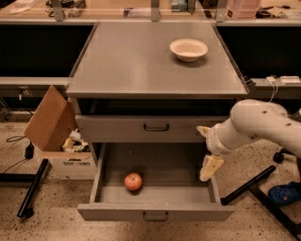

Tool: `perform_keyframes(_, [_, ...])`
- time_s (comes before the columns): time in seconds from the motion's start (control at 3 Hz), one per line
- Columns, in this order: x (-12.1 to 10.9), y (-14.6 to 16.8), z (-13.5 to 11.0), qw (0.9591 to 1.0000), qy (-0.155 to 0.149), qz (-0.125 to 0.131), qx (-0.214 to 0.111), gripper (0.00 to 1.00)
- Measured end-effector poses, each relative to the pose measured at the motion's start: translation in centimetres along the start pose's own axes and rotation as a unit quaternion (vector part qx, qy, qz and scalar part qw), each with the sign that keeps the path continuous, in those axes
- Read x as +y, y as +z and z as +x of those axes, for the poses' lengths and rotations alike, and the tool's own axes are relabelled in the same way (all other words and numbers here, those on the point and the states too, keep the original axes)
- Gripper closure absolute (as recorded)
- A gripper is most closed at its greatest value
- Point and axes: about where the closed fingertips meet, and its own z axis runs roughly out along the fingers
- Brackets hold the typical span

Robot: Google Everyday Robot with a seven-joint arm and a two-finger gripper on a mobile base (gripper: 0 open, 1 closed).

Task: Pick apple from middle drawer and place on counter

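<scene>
The small red apple point(133, 181) lies on the floor of the pulled-out middle drawer point(155, 212), left of its centre. My gripper point(209, 166), cream coloured at the end of the white arm, hangs over the drawer's right side by the right wall. It is well to the right of the apple and holds nothing that I can see. The grey counter point(141, 61) is the cabinet's flat top, above the drawers.
A cream bowl point(188, 49) sits at the counter's back right. A shut drawer front point(155, 127) is above the open drawer. An open cardboard box point(56, 136) stands on the floor at left. Black bars point(249, 184) lie at right, a wooden bench point(113, 10) behind.
</scene>
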Motion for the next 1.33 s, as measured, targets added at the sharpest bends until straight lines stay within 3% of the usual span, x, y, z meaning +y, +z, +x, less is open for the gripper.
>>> perform_keyframes(0.33, [-0.4, 4.7, 1.1, 0.9998, 0.008, 0.004, -0.019, 0.00])
perform_keyframes(0.67, [-0.4, 4.8, 1.1, 0.9998, 0.008, 0.004, -0.019, 0.00])
perform_keyframes(1.33, [6.1, 6.2, -0.9, 0.9992, -0.006, -0.035, -0.016, 0.00])
